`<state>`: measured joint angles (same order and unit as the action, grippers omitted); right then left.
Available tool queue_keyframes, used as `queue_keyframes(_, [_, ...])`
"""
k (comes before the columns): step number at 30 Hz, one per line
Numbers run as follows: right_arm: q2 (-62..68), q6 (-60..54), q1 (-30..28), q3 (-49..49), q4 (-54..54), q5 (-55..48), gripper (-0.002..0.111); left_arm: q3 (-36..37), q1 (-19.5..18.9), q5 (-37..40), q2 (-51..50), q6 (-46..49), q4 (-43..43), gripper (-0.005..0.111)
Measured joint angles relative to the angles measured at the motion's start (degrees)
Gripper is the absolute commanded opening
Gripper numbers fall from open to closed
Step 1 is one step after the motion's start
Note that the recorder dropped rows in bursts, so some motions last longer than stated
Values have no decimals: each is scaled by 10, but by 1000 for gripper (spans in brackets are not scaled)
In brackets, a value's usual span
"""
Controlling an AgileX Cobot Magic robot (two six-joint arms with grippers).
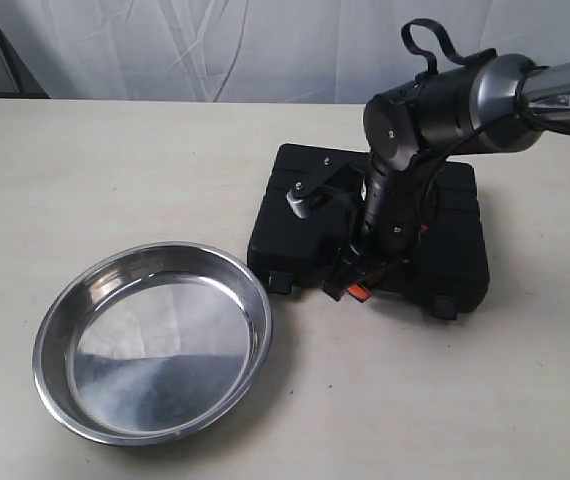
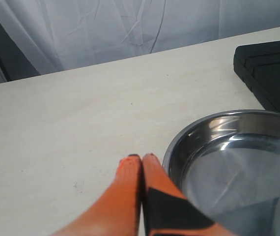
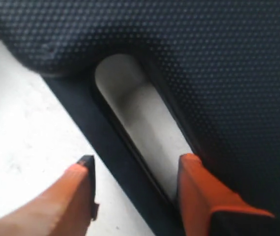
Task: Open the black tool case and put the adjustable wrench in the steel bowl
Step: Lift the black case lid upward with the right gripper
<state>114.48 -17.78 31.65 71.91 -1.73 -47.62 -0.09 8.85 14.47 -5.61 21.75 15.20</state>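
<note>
The black tool case (image 1: 445, 240) lies shut on the table, its handle and two latches at the near edge. My right gripper (image 1: 353, 283) points down at that handle. In the right wrist view it (image 3: 136, 167) stands open, one finger outside the handle bar (image 3: 115, 152) and the other in the handle opening. The steel bowl (image 1: 153, 340) sits empty, left of the case. My left gripper (image 2: 141, 158) is shut on nothing, high above the bowl's rim (image 2: 177, 142); the exterior view does not show it. The adjustable wrench is hidden.
The beige table (image 1: 85, 180) stretches left and in front of the bowl. A white curtain (image 1: 215, 45) hangs behind the table. The right arm (image 1: 435, 105) reaches in from the upper right over the case (image 2: 270, 73).
</note>
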Motion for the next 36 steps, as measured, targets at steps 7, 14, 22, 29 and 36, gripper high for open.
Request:
queue_keyframes(7, [7,-8,0,0,1,12,7,0,0,0,0,0,0,0])
queue_keyframes(14, [5,-11,0,0,1,12,-1,0,0,0,0,0,0,0])
queue_keyframes(22, [-37,-12,0,0,1,4,-1,0,0,0,0,0,0,0])
queue_keyframes(29, [-82,-12,0,0,5,-13,-1,0,0,0,0,0,0,0])
queue_keyframes(36, [-163,1,0,0,-30,-18,-1,0,0,0,0,0,0,0])
